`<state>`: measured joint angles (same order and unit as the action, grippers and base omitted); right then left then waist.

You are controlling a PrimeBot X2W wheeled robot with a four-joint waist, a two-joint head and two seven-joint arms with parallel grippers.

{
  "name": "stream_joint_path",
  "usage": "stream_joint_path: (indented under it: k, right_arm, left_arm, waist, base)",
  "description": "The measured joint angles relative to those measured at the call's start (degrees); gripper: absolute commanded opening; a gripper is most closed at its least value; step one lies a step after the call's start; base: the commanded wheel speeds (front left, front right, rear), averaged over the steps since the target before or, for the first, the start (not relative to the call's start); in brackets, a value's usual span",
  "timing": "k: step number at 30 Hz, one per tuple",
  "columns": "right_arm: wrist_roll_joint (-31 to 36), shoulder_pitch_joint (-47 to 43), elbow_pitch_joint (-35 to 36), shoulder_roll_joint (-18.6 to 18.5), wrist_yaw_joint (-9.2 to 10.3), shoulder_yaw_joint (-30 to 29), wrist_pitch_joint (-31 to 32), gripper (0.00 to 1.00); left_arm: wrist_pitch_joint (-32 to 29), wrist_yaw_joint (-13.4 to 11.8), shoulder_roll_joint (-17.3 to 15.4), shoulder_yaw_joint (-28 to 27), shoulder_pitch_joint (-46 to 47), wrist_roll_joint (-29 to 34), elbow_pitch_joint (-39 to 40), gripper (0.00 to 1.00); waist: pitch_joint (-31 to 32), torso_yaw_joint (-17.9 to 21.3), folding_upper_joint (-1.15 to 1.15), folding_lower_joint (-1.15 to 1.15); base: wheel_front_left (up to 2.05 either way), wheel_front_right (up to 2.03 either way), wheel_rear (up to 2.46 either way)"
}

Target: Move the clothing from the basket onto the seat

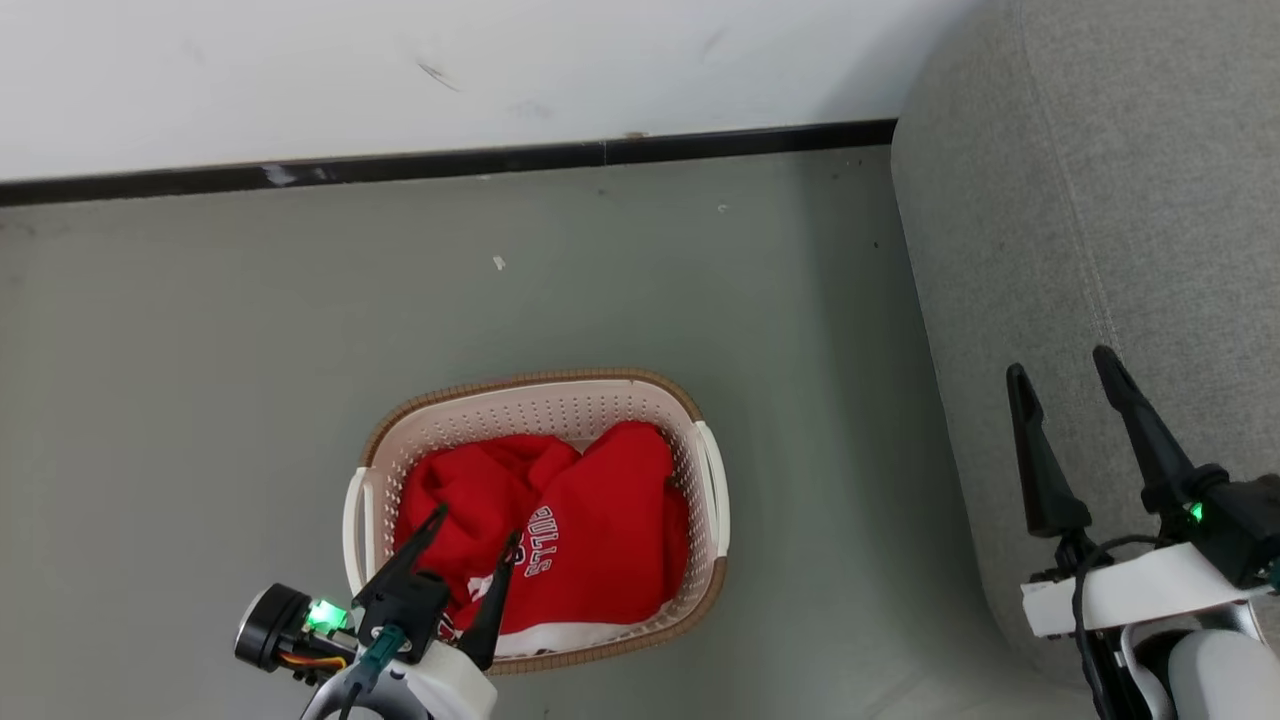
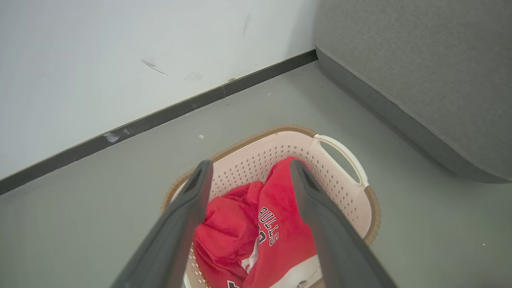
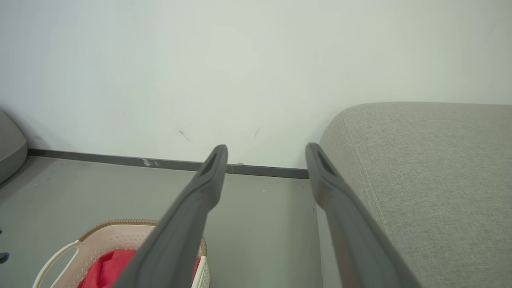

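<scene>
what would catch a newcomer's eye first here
The bright red clothing heaped in the cream basket on the grey floor, low centre of the head view. The open left pincer hangs over it, while the open right pincer sits by the big grey sofa at right.

Count, head view: laundry basket (image 1: 560, 400), 1, lower centre; side handles (image 1: 712, 470) on it, 2. Inside, red garments (image 1: 600, 520) heaped; two lumps discernible, piece count not determinable. Grey sofa (image 1: 1100, 200), 1, right. Grippers, 2: left gripper (image 1: 478, 525), right gripper (image 1: 1060, 362); dark fingers (image 1: 1040, 470), 2 each.
</scene>
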<state>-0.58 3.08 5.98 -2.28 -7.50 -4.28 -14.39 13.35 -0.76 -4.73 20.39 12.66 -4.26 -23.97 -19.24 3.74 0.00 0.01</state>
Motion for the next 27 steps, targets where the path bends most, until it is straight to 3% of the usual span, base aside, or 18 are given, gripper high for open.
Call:
stream_joint_path:
  k: [27]
  right_arm:
    - [-1.87, 14.21, 2.8, -0.14, -0.01, 4.99, -0.07, 1.0]
  left_arm:
    - [0.1, 1.99, 1.41, 4.5, 12.48, 2.96, -8.33, 1.0]
  waist:
    - [-17.29, 3.73, 0.0, 0.0]
  base:
    - [0.0, 0.0, 0.0]
